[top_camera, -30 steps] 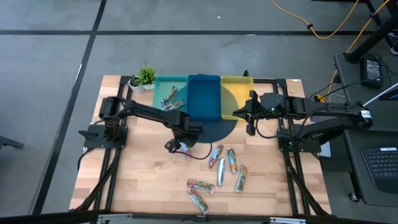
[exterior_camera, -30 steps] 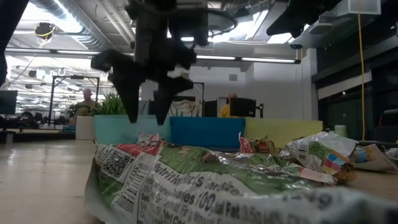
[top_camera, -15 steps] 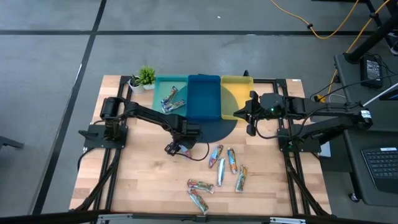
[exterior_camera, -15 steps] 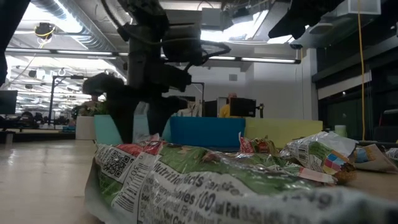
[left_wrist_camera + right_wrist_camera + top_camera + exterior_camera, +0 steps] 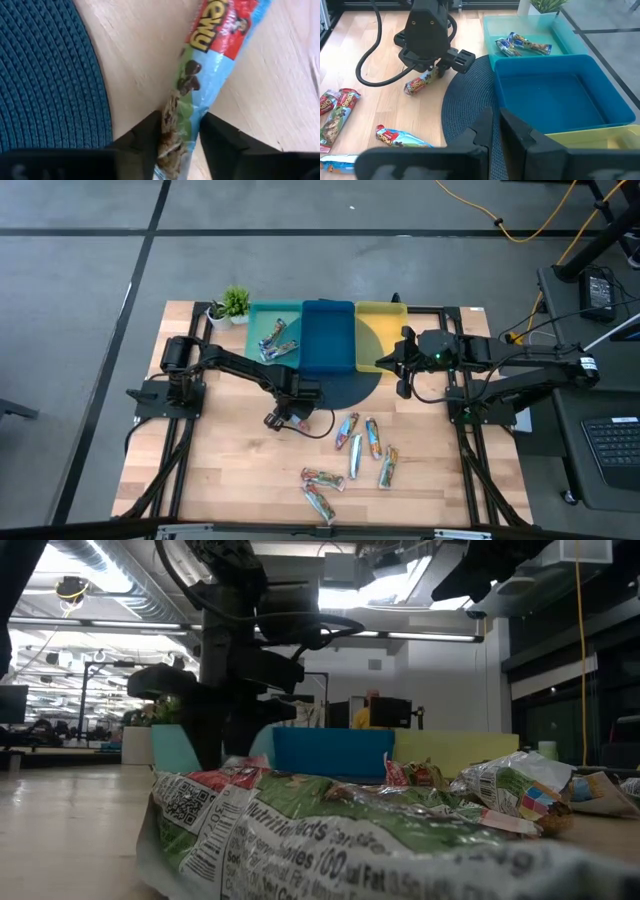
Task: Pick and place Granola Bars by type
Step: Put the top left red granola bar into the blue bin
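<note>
My left gripper (image 5: 287, 416) is down at the table beside the round blue mat (image 5: 345, 387), shut on a red-blue-green granola bar (image 5: 210, 45), which also shows in the right wrist view (image 5: 421, 83). My right gripper (image 5: 496, 131) hangs shut and empty above the mat's right part, near the yellow tray (image 5: 381, 330). The teal tray (image 5: 256, 330) holds a few blue bars (image 5: 277, 342). The blue tray (image 5: 328, 338) stands between the two. Several bars (image 5: 365, 445) lie on the bare wood, and two more (image 5: 320, 488) lie near the front edge. My left gripper pinches the granola bar near one end (image 5: 179, 131), the end closest to the mat, between its two fingers (image 5: 148, 136). The fingers come from above, pointing down, and lie across the bar. The bar lies flat on the wood, its other end (image 5: 410, 89) pointing away from the mat.
A small potted plant (image 5: 232, 305) stands at the far left corner beside the teal tray. A dark cable (image 5: 370, 65) loops over the table by my left gripper. In the low view a green wrapper (image 5: 330, 830) fills the foreground. Bare wood lies at the near left.
My left gripper has come down to the table and a little toward the left edge, and its fingers have closed in on the granola bar. The bar stays on the wood. My right arm has kept still.
</note>
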Action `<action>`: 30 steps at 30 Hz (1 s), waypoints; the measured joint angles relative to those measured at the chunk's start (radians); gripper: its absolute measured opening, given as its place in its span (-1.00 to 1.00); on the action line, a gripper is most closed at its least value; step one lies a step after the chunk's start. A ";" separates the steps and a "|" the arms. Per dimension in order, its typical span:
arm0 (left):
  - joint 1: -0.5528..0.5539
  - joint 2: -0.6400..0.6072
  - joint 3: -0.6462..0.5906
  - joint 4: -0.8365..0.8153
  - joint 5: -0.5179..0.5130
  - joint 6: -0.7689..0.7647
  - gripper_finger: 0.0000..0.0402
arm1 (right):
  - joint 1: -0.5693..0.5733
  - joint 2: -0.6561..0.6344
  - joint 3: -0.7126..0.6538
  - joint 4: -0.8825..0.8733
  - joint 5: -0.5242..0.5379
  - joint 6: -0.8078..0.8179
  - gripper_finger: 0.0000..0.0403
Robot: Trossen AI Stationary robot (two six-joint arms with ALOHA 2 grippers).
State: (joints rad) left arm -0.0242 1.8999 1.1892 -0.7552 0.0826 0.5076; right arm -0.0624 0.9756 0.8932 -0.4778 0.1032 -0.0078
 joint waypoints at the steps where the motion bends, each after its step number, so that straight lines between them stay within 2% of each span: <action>1: 0.000 0.000 0.000 -0.001 0.000 0.000 -0.48 | 0.000 0.000 0.000 0.000 0.000 0.000 -0.83; 7: 0.006 -0.002 0.002 -0.031 0.012 0.000 -0.77 | 0.000 0.000 0.000 0.000 0.000 0.000 -0.83; 11: 0.022 -0.003 0.013 -0.081 0.009 0.002 -0.87 | 0.000 0.000 0.000 0.000 0.000 0.000 -0.83; 15: 0.042 -0.026 0.019 -0.093 0.006 -0.005 -0.89 | 0.000 0.000 0.000 0.000 0.000 0.004 -0.83; 20: 0.072 -0.113 0.021 -0.092 -0.018 -0.018 -0.89 | 0.000 0.000 0.000 0.001 0.000 0.005 -0.83; 26: 0.119 -0.267 0.085 -0.116 -0.118 -0.094 -0.90 | 0.000 0.000 0.000 0.001 0.001 0.003 -0.83; 30: 0.149 -0.365 0.139 -0.073 -0.195 -0.192 -0.90 | 0.000 0.000 0.000 0.006 0.001 0.000 -0.83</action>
State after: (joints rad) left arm 0.1252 1.5351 1.3286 -0.8280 -0.1123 0.3153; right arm -0.0628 0.9754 0.8932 -0.4719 0.1040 -0.0081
